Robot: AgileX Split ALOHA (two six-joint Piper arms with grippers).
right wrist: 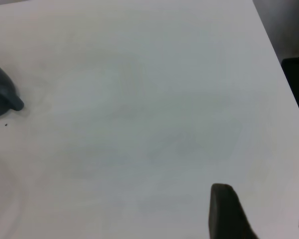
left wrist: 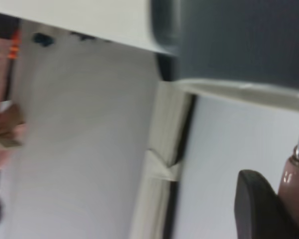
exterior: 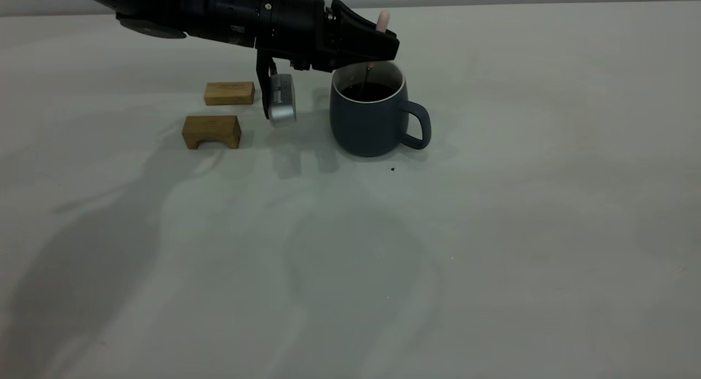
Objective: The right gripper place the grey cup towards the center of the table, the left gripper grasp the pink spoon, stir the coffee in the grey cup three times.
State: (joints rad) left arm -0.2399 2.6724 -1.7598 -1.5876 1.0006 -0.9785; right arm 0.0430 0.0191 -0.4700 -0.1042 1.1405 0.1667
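The grey cup (exterior: 366, 121) stands upright on the table (exterior: 493, 231), a little right of the middle, its handle pointing right. Dark coffee (exterior: 368, 91) fills it. My left gripper (exterior: 378, 46) hovers just over the cup's rim, opening around the pink spoon (exterior: 383, 19). The spoon's metal neck runs down into the coffee and its bowl is hidden. In the left wrist view, the pink spoon handle (left wrist: 295, 180) sits against a black finger (left wrist: 256, 204), below the cup (left wrist: 239, 40). My right gripper (right wrist: 264, 214) is open over bare table, far from the cup (right wrist: 0, 94).
Two wooden blocks (exterior: 229, 93) (exterior: 211, 131) lie left of the cup, under the left arm. A silver part (exterior: 282, 101) hangs beneath that arm between blocks and cup. A dark speck (exterior: 393, 169) lies in front of the cup. The table's edge (right wrist: 274, 50) shows in the right wrist view.
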